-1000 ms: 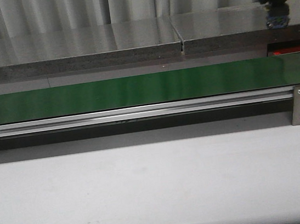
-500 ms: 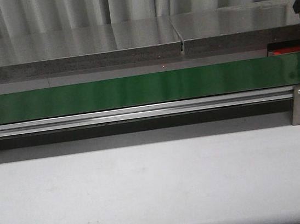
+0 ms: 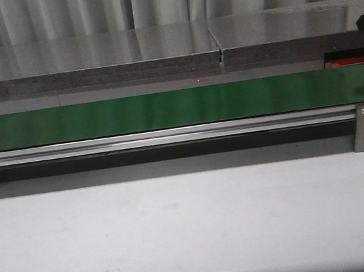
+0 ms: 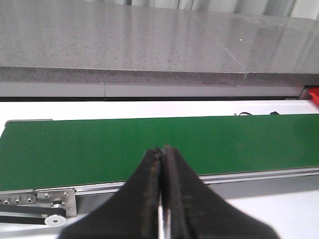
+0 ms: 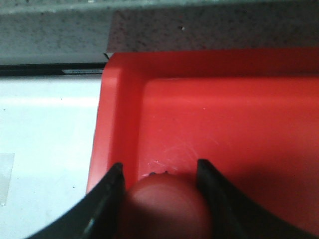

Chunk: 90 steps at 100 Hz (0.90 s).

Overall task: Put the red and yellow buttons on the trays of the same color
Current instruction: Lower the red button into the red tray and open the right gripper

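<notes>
We count one red button [image 5: 167,206], one red tray [image 5: 234,124] and one green belt [image 3: 165,109]. The right gripper [image 5: 162,186] grasps the button, its two dark fingers [image 5: 107,199] pressed against either side of it, and holds it over the tray's floor near the raised rim; we cannot tell whether the button touches the tray. In the front view only a sliver of that tray [image 3: 348,60] shows at about three o'clock, behind the belt, with a dark part of the right arm just beside it at the frame edge. The left gripper [image 4: 162,154] is clenched on nothing, fingertips pressed together above the belt [image 4: 149,144]. We see no yellow pieces.
</notes>
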Each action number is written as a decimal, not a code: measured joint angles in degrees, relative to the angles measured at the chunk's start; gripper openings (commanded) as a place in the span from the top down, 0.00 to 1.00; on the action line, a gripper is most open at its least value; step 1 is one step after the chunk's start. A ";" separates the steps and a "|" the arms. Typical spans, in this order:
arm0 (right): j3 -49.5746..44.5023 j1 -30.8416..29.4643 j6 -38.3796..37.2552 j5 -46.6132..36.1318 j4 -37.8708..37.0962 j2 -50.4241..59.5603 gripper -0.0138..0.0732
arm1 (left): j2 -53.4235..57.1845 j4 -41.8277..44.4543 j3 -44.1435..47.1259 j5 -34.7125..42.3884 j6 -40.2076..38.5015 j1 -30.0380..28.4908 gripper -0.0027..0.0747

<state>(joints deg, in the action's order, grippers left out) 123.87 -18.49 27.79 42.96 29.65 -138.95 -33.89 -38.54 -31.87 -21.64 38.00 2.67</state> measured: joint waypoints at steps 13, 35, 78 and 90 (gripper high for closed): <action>0.00 0.00 0.00 -0.20 0.00 -0.10 0.62 | 0.00 0.00 0.00 0.00 0.00 0.00 0.99; 0.00 0.00 0.00 -0.20 0.00 -0.10 0.31 | 0.00 0.00 0.00 0.00 0.00 0.00 0.99; 0.00 0.00 -0.04 2.45 -0.11 4.13 0.14 | 0.00 0.00 0.00 0.00 0.00 0.00 0.99; 0.00 0.00 -0.04 4.83 -1.98 8.95 0.14 | 0.00 0.00 0.00 0.00 0.00 0.00 0.99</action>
<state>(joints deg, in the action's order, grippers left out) 123.87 -18.49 27.75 47.79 27.67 -129.99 -33.89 -38.54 -31.87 -21.64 38.00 2.67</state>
